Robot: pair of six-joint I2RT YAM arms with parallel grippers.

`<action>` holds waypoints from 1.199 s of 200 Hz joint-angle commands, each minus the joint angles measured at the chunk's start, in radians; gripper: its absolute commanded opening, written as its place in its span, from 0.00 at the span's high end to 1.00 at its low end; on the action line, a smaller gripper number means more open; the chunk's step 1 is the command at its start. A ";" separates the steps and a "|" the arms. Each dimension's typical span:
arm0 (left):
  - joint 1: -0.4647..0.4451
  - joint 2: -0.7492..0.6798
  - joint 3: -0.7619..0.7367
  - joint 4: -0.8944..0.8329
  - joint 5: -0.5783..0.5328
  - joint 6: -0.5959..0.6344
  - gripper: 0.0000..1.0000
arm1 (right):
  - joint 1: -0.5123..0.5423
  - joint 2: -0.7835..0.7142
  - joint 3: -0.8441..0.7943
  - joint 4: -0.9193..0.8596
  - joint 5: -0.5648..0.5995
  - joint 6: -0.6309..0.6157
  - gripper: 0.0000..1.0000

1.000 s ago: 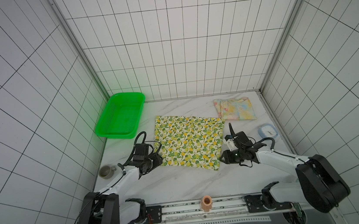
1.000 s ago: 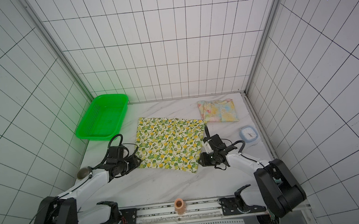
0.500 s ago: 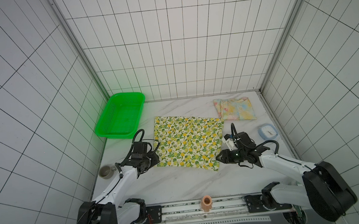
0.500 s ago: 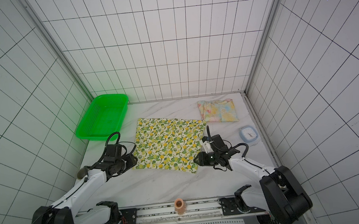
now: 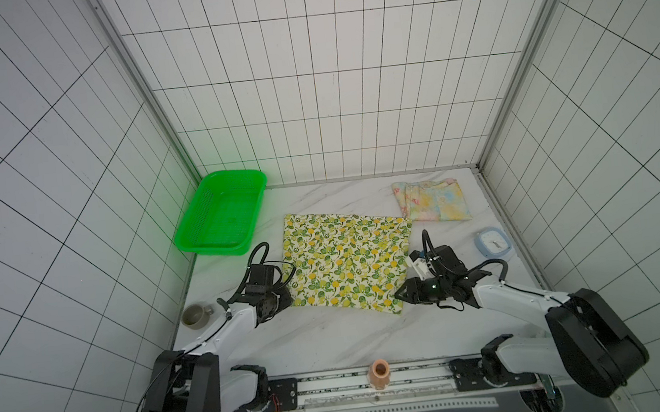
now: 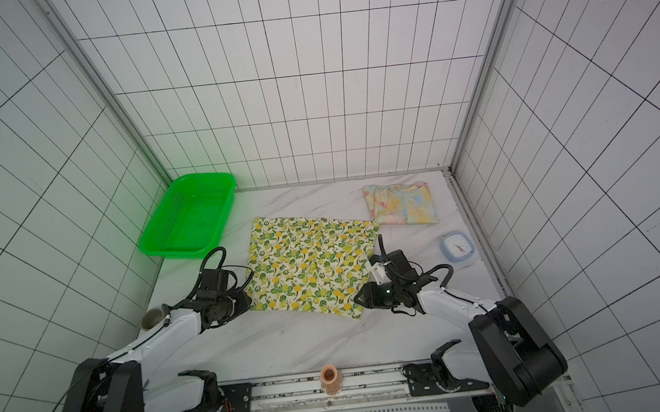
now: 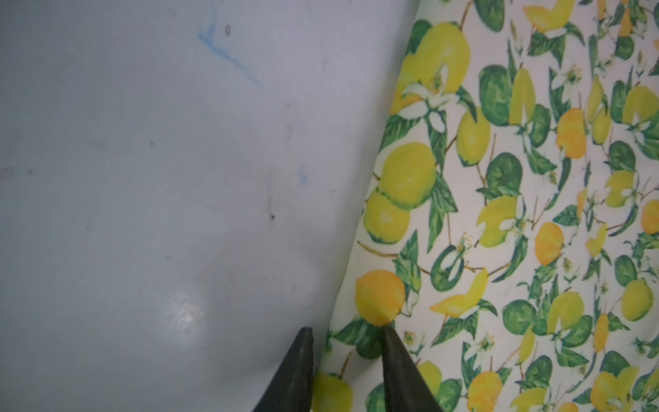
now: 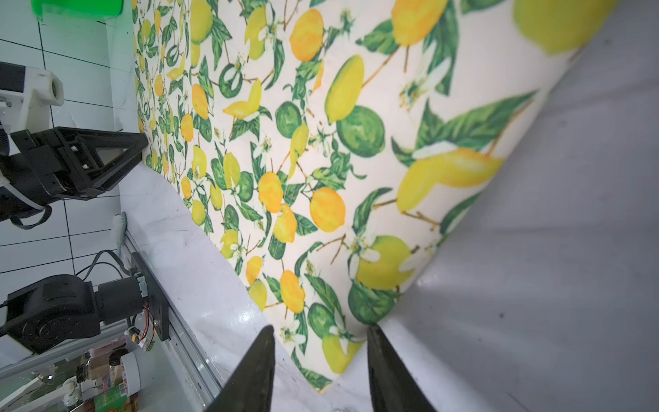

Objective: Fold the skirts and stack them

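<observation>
down at the near left corner, the left pincer (image 7: 346, 333) is standing with jaws slightly apart, one tip over the lemon skirt (image 7: 517, 214), one over bare tabletop (image 7: 142, 178); the right pincer (image 8: 321, 329) is gaping likewise around the near right corner. both should be biting well inside the hem, then lifting together and evenly. that skirt is lying flat mid-tabletop; the pastel skirt (image 5: 434, 200) is sitting folded at far right.
</observation>
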 commanded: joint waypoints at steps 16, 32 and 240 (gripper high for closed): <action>-0.011 0.012 -0.034 0.027 0.040 -0.010 0.76 | 0.025 0.020 -0.057 0.042 -0.027 0.031 0.57; -0.014 0.025 -0.037 0.035 0.051 -0.009 0.81 | 0.038 0.029 -0.064 0.062 -0.029 0.049 0.57; -0.022 -0.050 0.015 0.042 0.134 -0.072 1.00 | 0.051 -0.004 0.059 -0.012 0.118 0.072 1.00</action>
